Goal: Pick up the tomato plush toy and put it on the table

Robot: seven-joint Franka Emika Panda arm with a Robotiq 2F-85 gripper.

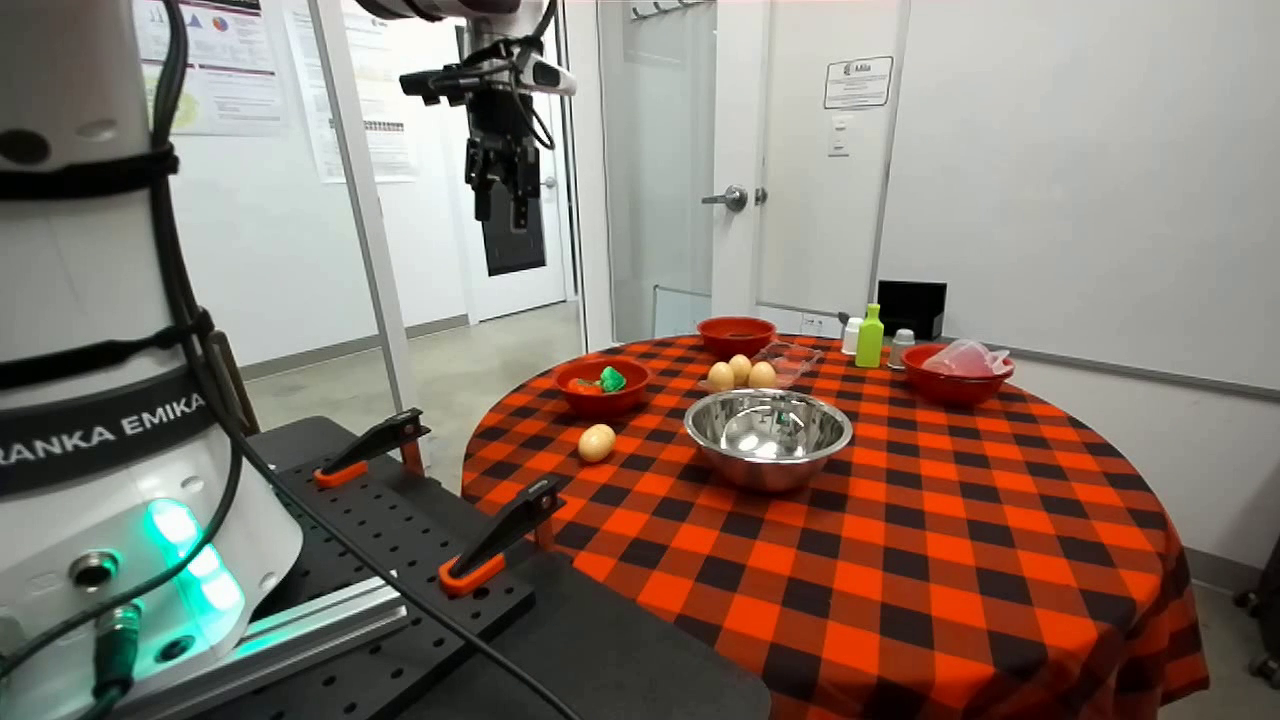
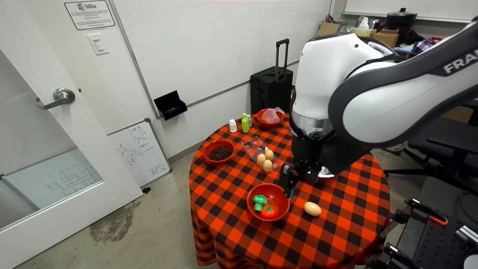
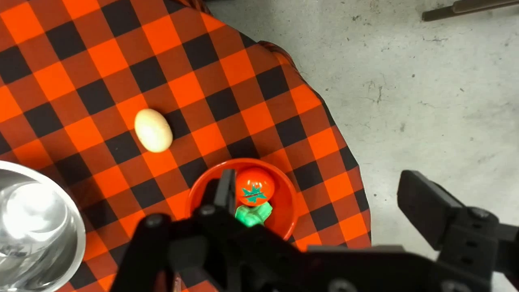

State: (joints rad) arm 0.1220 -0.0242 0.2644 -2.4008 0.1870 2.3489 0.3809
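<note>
The tomato plush toy (image 1: 583,385) is round and reddish-orange with a green star-shaped top. It lies in a red bowl (image 1: 605,403) beside a green broccoli toy (image 1: 612,379). The tomato also shows in an exterior view (image 2: 269,212) and in the wrist view (image 3: 256,182). The table (image 1: 950,540) is round, under a red-and-black checked cloth. My gripper (image 1: 502,213) is high in the air, well above the table height. In the wrist view my gripper (image 3: 318,180) has its fingers wide apart with nothing between them; the left finger overlaps the bowl, beside the tomato in the picture.
A pale egg (image 3: 153,130) lies on the cloth near the bowl. A steel bowl (image 1: 768,455) stands beyond it. Several more eggs (image 2: 267,164), a clear carton (image 2: 254,145), a bowl of dark beans (image 2: 219,152), a green bottle (image 1: 870,338) and another red bowl (image 1: 955,385) stand farther off.
</note>
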